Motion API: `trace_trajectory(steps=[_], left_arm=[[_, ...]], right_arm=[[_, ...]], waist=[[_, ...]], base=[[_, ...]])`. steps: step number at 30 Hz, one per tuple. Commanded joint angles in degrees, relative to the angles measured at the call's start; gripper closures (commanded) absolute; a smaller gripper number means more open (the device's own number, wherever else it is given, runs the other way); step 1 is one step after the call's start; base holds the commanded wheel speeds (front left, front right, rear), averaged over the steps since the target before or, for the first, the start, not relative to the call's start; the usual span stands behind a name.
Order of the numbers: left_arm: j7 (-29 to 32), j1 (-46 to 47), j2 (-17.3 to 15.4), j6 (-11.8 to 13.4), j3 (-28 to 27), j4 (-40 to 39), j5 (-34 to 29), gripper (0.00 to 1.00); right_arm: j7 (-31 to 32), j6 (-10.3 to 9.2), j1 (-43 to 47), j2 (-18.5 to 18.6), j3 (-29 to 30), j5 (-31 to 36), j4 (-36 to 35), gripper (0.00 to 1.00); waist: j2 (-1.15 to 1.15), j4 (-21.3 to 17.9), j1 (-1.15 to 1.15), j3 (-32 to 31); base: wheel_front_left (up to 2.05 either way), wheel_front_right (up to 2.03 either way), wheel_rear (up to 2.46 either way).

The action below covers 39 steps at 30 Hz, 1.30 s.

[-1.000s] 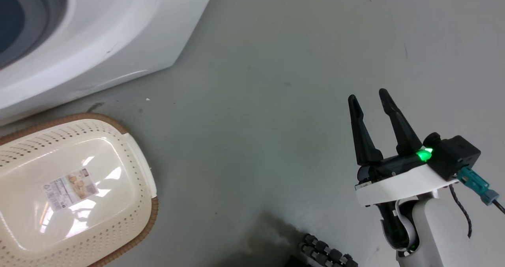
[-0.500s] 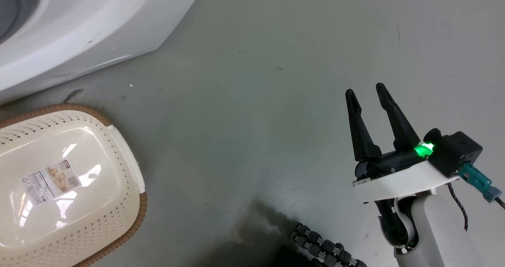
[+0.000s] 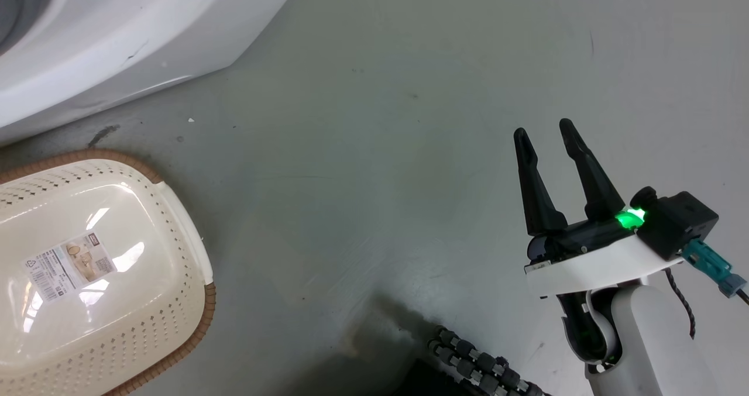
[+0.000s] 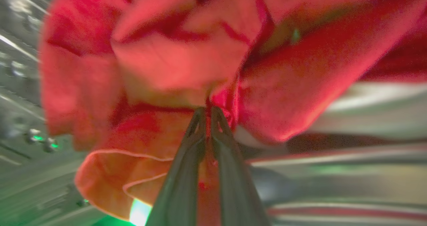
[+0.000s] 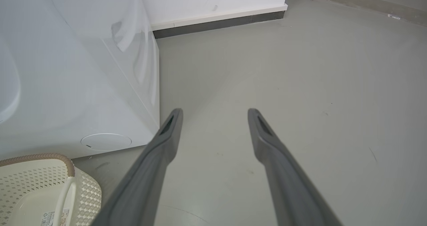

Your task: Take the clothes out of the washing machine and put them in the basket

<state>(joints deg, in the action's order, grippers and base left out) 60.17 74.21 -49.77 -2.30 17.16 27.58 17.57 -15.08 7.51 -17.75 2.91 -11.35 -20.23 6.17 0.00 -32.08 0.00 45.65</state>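
Where left fingers (image 4: 191, 142) pinch red garment (image 4: 173, 62), bunched, basket (image 3: 178, 302) mouth-up.

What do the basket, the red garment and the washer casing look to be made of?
Basket: glossy cream plastic, judging by glare on its base and moulded perforations; brown rim looks woven, material unclear. Red garment: soft matte fabric, falling in loose folds; weave too blurred to tell. Washer casing: smooth glossy white, painted metal or plastic.

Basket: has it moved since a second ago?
No. The basket and the washing machine slid left together in the head view, gap unchanged; the camera turned.
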Motion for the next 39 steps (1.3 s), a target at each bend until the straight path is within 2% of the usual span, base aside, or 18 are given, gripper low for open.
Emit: trace_trajectory(steps=[1,5,6,8,9,15,27,39], left_arm=[[-2.3,-0.4,-0.6,0.9,-0.4,-0.7,-0.6,1.0],[-8.7,-1.0,-1.0,2.6,-0.8,-1.8,-2.0,1.0],[-8.7,-1.0,-1.0,2.6,-0.8,-1.8,-2.0,1.0],[-14.0,-1.3,-1.2,3.8,-1.3,-1.8,-2.8,1.0],[-14.0,-1.3,-1.2,3.8,-1.3,-1.8,-2.8,1.0],[-26.7,-2.6,-0.2,4.6,-2.4,0.2,-2.5,1.0],[-51.0,-11.1,4.9,5.7,-5.4,7.6,1.7,1.0],[-65.9,-24.8,10.8,6.9,-8.2,9.0,6.8,1.0]], right_arm=[[-0.1,-0.04,-0.8,0.0,-0.1,-0.5,0.1,0.0],[-0.1,-0.04,-1.1,0.0,-0.2,-0.5,0.3,0.0],[-0.1,-0.04,-1.1,0.0,-0.2,-0.5,0.3,0.0],[-0.1,-0.04,-1.3,0.0,-0.5,-0.4,0.5,0.0],[-0.1,-0.04,-1.3,0.0,-0.5,-0.4,0.5,0.0],[-0.1,-0.04,-1.6,0.0,-0.3,0.3,0.8,0.0],[-0.1,-0.04,0.7,0.0,3.2,3.2,1.6,0.0],[-0.1,-0.04,4.3,0.0,6.7,6.5,2.2,0.0]], waist=[[0.0,-0.1,0.0,-0.1],[0.0,-0.2,0.0,-0.4],[0.0,-0.2,0.0,-0.4],[0.0,-0.4,0.0,-0.8],[0.0,-0.4,0.0,-0.8],[0.0,-0.3,0.0,-2.6],[0.0,2.5,0.0,-10.1],[0.0,6.2,0.0,-19.5]], base=[[0.0,0.0,0.0],[0.0,0.0,0.0],[0.0,0.0,0.0],[0.0,0.0,0.0],[0.0,0.0,0.0],[0.0,0.0,0.0],[0.0,0.0,0.0],[0.0,0.0,0.0]])
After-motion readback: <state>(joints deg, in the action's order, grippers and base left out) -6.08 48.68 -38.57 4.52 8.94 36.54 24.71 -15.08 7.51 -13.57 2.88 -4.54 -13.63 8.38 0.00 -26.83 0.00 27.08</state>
